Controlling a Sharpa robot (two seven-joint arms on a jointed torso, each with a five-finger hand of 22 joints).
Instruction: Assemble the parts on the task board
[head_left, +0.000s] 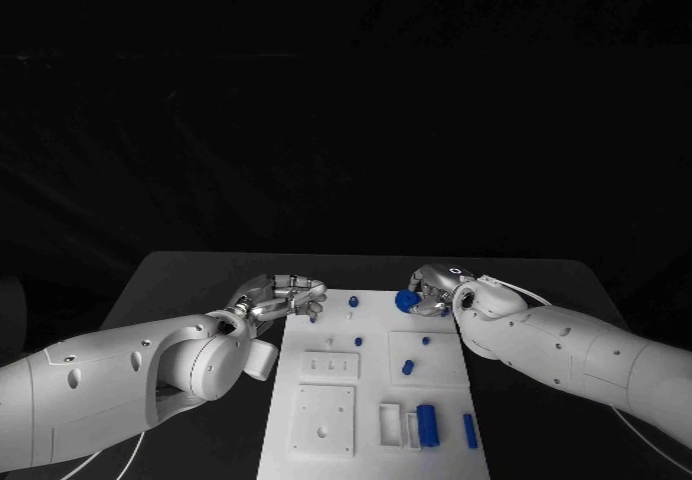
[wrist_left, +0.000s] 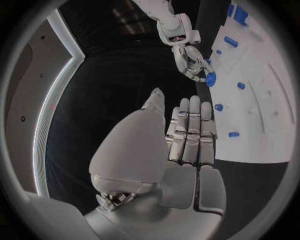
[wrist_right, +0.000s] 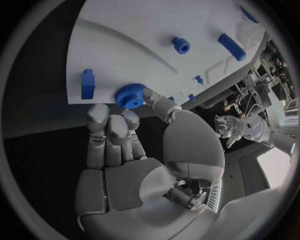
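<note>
Blue gear (wrist_right: 130, 95) between right fingers (wrist_right: 110, 125) (board edge)

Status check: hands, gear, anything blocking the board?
Right hand pinches blue gear at the task board far edge. Left hand open, holding nothing, beside the board. Nothing in the way.

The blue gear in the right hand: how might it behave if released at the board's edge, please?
The blue gear looks round, so on edge it could roll. Its toothed rim probably aids grip for the right hand. It looks stiff and light. It sits at the rim of the task board, so it might drop off.
</note>
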